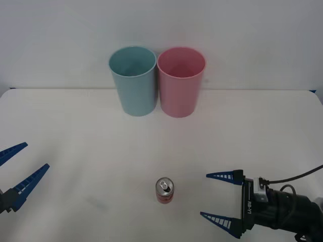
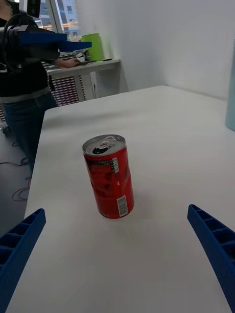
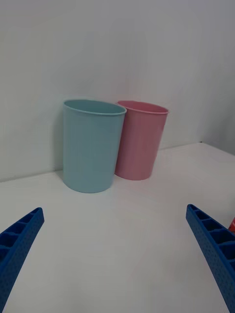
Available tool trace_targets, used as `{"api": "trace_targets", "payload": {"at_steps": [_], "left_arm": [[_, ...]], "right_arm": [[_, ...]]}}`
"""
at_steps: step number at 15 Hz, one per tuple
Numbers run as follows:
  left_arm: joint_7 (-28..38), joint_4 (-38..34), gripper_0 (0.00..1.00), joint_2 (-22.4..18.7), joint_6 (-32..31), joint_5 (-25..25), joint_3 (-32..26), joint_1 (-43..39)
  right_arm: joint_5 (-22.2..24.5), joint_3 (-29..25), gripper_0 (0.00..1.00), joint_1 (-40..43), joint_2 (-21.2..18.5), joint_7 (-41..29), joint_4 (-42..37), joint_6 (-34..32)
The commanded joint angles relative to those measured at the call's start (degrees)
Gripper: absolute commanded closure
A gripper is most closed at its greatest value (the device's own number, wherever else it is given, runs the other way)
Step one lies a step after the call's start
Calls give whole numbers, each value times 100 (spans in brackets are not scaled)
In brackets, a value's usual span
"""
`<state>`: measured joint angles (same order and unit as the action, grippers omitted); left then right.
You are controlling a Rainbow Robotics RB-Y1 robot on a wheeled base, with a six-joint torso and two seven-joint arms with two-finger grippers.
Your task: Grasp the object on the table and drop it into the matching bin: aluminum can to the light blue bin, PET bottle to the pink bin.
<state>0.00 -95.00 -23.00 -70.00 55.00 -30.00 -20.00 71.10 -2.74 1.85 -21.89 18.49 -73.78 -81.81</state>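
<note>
Your right gripper has its blue ribbed fingers spread wide with nothing between them, low over the table near its front edge and pointing sideways at the aluminum can; the can stands upright just beyond the fingertips, apart from them, silver lid and pull tab up, and in the right wrist view it sits between the two fingers but nearer one than the other, so the line is not quite centred; your left gripper waits at the table's left edge, its fingers likewise spread and empty, facing the two bins; the light blue bin and the pink bin stand upright at the far side, just beside each other, light blue on the left, well apart from the can; I judge the reach is under way and the grasp not yet made; watch three things: if you drive forward on this off-centre line, one finger may strike the can's side first and tip it or push it along the smooth top, since it is small, light and probably empty; close too high and the pads could slip on the rounded shoulder; and at the drop, the rims sit so near each other that a small sideways error could send the can into pink instead of light blue, or clip a rim and topple a bin
</note>
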Motion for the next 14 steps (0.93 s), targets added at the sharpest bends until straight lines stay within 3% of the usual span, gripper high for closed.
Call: {"api": "trace_targets", "payload": {"at_steps": [1, 6, 14], "left_arm": [[0, 0, 0, 0, 0, 0, 0, 0], [0, 0, 0, 0, 0, 0, 0, 0], [0, 0, 0, 0, 0, 0, 0, 0]], "right_arm": [[18, 283, 0, -203, 88, 243, 259, 60], [106, 608, 0, -510, 387, 990, 716, 350], [466, 994, 0, -792, 932, 1271, 1041, 1071]]}}
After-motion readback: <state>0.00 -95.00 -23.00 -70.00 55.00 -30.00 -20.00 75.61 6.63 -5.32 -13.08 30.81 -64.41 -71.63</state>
